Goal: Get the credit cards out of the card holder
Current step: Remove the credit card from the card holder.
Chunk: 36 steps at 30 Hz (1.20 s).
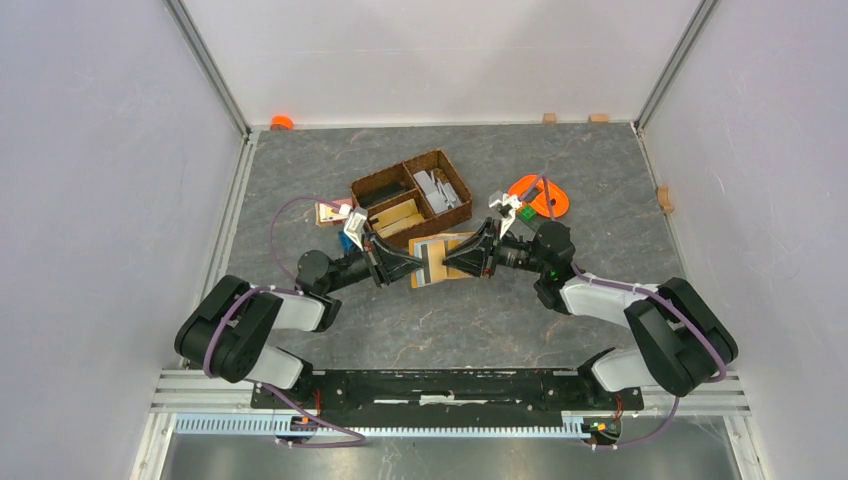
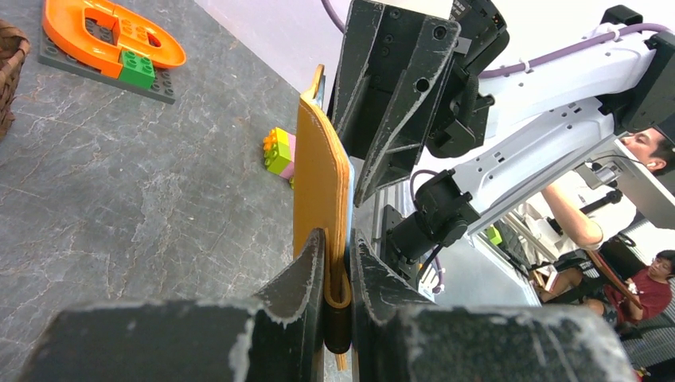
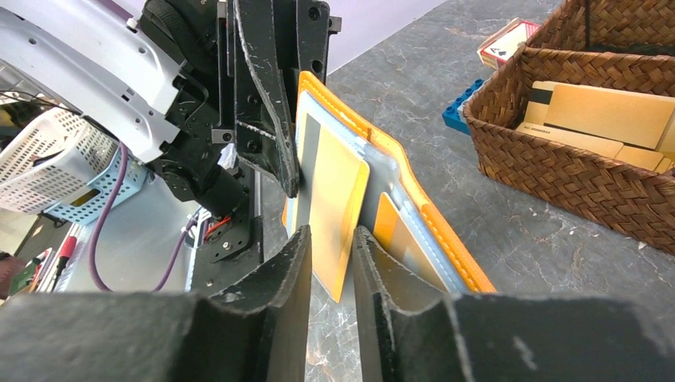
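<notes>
My left gripper (image 2: 338, 239) is clamping the card holder (image 2: 318, 159) by its folded edge, holding it on edge between the two arms, just in front of the basket (image 3: 557, 171). I am working on the pull-out step. A yellow card (image 3: 338, 199) is sticking out of an inner pocket, and my right gripper (image 3: 333, 239) is straddling it with its fingers narrowly apart. They are not biting yet. The next move is calling for a firm pinch, then a straight pull along the pocket while the left side is bracing. From overhead, both grippers are covering part of the holder. I cannot make out how many cards are sitting deeper inside.
</notes>
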{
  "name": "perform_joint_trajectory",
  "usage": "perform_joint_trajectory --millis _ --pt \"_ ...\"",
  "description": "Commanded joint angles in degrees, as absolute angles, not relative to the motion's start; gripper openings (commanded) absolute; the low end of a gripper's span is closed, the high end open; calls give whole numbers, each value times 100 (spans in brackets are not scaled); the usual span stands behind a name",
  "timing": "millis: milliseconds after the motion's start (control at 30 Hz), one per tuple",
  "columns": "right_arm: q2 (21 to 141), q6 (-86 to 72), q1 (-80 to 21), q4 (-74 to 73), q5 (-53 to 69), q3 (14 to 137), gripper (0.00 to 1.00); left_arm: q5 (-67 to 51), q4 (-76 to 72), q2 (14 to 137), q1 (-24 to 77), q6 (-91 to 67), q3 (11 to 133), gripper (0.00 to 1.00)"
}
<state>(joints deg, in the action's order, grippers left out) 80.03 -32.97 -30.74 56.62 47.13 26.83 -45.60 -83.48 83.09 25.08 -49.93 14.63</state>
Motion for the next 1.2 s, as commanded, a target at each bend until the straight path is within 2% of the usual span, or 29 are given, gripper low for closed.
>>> perform_joint_trajectory --millis 0,167,433,767,867,933,1000,1100,1167 --pt "7921 -3631 -3067 6414 5016 2570 26 -4593 -8917 8237 2505 -5072 1538 2" --pt "7860 -4006 -3072 6951 5277 2431 19 -4518 -8914 8297 2470 -5062 1544 2" --pt "7905 -4124 -3160 7199 5458 2433 17 -4543 -8912 8346 2474 -5115 1590 2" --pt "8125 -3659 -3305 6421 5089 2738 29 -4753 -8913 8090 2487 -5118 1523 2" --pt "8022 -3211 -3305 5754 4695 2810 35 -4807 -8917 7970 2487 -5098 1479 2" --pt "7973 -3018 -3305 5455 4433 2841 44 -4825 -8914 7897 2487 -5093 1438 2" --pt "7930 -2922 -3307 5275 4259 2848 49 -4825 -8914 7842 2489 -5089 1416 2" --pt "7962 -2947 -3307 5319 4303 2862 48 -4825 -8912 7866 2487 -5097 1430 2" --pt "7993 -3099 -3309 5551 4490 2836 42 -4825 -8913 7936 2497 -5106 1458 2"
